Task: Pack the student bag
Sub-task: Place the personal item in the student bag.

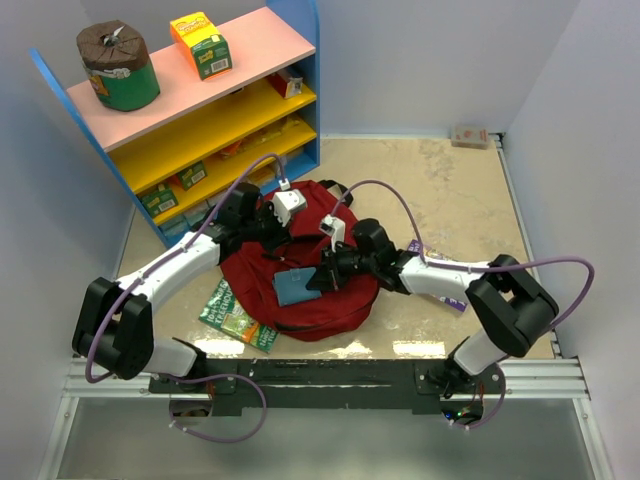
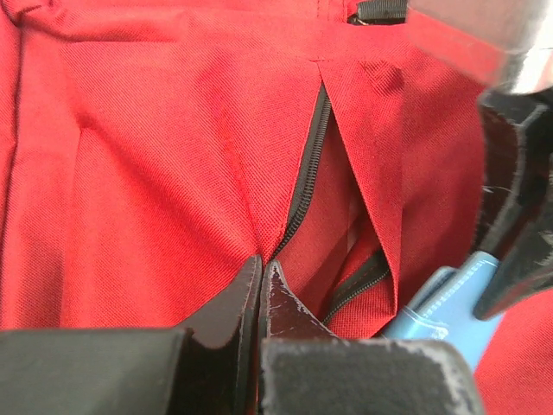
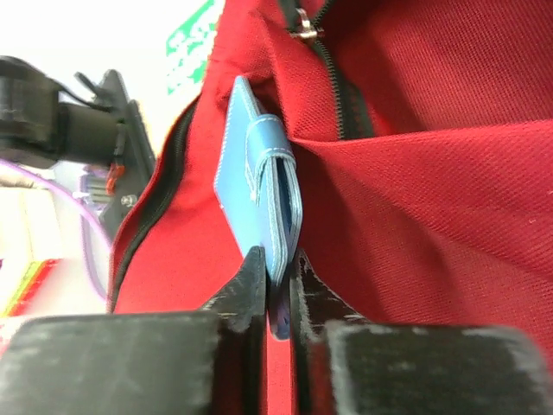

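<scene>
Pinching the bag [image 1: 345,300] at its zipper edge with my left gripper [image 2: 261,266], right gripper [image 3: 275,264] clamps the blue case [image 3: 257,177] ahead, partly in; book [image 1: 233,316] waits outside.

- The student bag [image 1: 340,300] lies mid-table [image 1: 440,190], toward the near edge.
- A pencil case [image 1: 293,287] sits partly in the bag's opening.
- A book [image 1: 232,316] lies against the bag's near left side.
- A shelf [image 1: 250,60] stands in the far left corner, and a small box [image 1: 470,136] in the far right corner.

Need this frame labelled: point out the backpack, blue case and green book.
backpack [image 1: 335,308]: top view, bare lower front fabric.
blue case [image 3: 238,173]: right wrist view, its flat side.
green book [image 1: 235,315]: top view, its cover.
</scene>
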### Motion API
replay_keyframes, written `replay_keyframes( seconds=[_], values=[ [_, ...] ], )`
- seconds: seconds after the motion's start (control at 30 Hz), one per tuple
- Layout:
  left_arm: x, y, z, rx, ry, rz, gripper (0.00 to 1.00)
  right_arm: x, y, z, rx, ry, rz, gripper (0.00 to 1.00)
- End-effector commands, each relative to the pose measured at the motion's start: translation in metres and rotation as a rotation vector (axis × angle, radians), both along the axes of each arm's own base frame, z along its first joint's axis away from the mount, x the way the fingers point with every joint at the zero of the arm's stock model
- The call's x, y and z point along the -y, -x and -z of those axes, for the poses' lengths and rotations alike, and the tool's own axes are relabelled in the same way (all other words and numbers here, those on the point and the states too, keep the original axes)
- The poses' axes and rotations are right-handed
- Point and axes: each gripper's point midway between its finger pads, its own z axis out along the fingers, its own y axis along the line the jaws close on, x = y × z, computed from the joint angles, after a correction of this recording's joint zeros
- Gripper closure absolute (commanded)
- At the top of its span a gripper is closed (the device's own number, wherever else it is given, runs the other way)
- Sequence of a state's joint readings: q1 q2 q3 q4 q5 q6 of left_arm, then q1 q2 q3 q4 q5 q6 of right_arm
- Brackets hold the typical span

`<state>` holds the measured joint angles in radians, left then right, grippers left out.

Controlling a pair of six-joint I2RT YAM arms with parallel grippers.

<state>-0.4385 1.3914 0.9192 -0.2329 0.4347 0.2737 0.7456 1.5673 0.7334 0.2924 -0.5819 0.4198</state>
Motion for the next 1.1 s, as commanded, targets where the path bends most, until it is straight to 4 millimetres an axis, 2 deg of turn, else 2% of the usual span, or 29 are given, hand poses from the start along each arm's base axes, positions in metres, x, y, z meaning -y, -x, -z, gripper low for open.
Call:
replay_keyframes(
  seconds=[0.0, 0.1, 0.13, 0.23, 0.4, 0.6, 0.77, 0.93, 1.07],
  values=[
    [0.006, -0.014, -0.028, 0.079, 0.042, 0.012, 1.0, -0.004, 0.003, -0.047, 0.028, -0.12, -0.023, 1.0],
    [0.005, -0.014, -0.027, 0.082, 0.038, 0.013, 1.0, 0.001, -0.001, -0.064, 0.033, -0.155, 0.038, 1.0],
    [0.005, -0.013, -0.026, 0.079, 0.037, 0.013, 1.0, 0.004, -0.005, -0.077, 0.062, -0.178, 0.07, 1.0],
    [0.004, -0.013, -0.026, 0.082, 0.036, 0.013, 1.0, 0.017, -0.016, -0.088, 0.051, -0.198, 0.169, 1.0],
    [0.004, -0.011, -0.028, 0.085, 0.039, 0.012, 1.0, 0.039, -0.034, -0.068, -0.003, -0.155, 0.312, 1.0],
    [0.003, -0.01, -0.03, 0.088, 0.041, 0.011, 1.0, 0.05, -0.042, -0.033, -0.09, -0.056, 0.4, 1.0],
    [0.001, -0.009, -0.032, 0.089, 0.034, 0.007, 1.0, 0.06, -0.044, -0.019, -0.121, 0.014, 0.457, 1.0],
    [0.005, -0.008, -0.036, 0.089, 0.052, 0.021, 1.0, 0.068, -0.057, -0.023, -0.168, 0.01, 0.598, 1.0],
    [0.01, -0.004, -0.035, 0.068, 0.073, 0.04, 1.0, 0.062, -0.078, -0.045, -0.207, -0.105, 0.725, 1.0]
  ],
)
